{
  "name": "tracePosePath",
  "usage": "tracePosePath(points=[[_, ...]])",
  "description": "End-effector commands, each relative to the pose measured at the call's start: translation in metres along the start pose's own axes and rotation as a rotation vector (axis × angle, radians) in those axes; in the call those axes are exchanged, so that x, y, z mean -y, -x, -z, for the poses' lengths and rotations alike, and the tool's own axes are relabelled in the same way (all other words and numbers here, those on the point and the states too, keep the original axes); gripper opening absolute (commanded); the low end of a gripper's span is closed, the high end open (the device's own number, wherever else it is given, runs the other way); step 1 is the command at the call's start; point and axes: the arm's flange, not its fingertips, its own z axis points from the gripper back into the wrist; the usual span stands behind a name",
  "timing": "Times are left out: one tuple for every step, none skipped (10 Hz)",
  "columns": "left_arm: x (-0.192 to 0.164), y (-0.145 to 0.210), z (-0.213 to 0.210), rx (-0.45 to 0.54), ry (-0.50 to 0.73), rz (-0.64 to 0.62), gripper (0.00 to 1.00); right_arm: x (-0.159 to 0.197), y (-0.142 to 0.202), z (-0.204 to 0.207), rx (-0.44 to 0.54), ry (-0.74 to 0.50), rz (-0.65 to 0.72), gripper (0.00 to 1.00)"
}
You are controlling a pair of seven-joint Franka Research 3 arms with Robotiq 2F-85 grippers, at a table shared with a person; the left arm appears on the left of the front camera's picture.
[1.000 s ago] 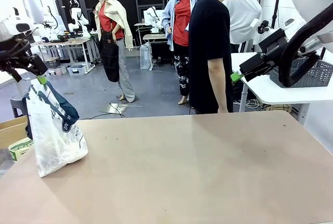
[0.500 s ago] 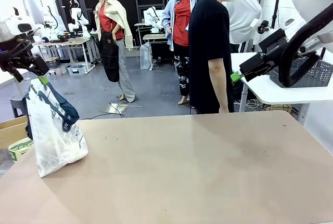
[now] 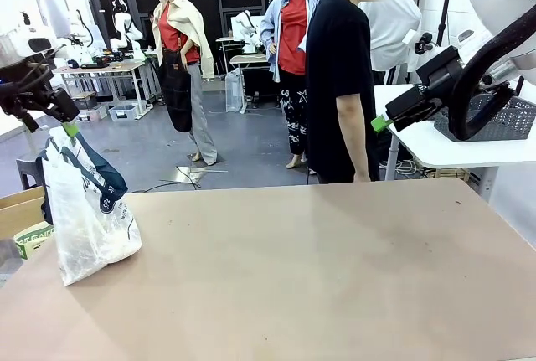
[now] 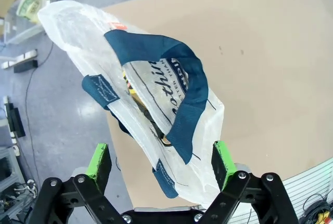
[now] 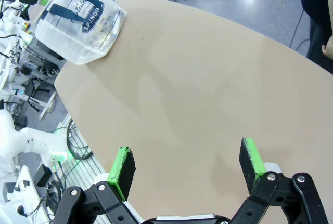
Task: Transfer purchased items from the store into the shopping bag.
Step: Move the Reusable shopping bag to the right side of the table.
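Brown tabletop (image 3: 335,269) holds the shopping bag (image 3: 84,210) at nine o'clock, slumped beneath the wide-open, empty left gripper (image 4: 161,164); its sagging mouth could snag arriving goods.

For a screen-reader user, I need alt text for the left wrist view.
A translucent shopping bag with navy strap handles and navy lettering stands at the edge of a tan table, right below the open left gripper, whose green pads flank it without touching. Grey floor lies beyond.

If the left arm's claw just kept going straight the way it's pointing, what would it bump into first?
Probably the shopping bag: it lies right between the left gripper's open jaws, navy handle uppermost, with the table beneath it. How far off is hard to judge.
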Motion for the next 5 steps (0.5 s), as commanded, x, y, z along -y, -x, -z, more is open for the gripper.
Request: tracePosePath(points=[[0.01,-0.006,-0.018,0.01,0.039,0.21,1.0,0.0,-0.001,0.0,-0.004,-0.001,-0.003,1.0],[0.016,-0.012,-0.028,0.033,0.119,0.321,1.0,0.0,-0.001,0.0,-0.004,-0.001,-0.003,1.0],[0.022,-0.02,-0.037,0.065,0.198,0.399,1.0,0.0,-0.001,0.0,-0.004,-0.001,-0.003,1.0],[0.033,-0.026,-0.042,0.075,0.291,0.503,1.0,0.0,-0.001,0.0,-0.004,-0.001,-0.003,1.0],[0.046,-0.031,-0.043,0.099,0.374,0.608,1.0,0.0,-0.001,0.0,-0.004,-0.001,-0.003,1.0]])
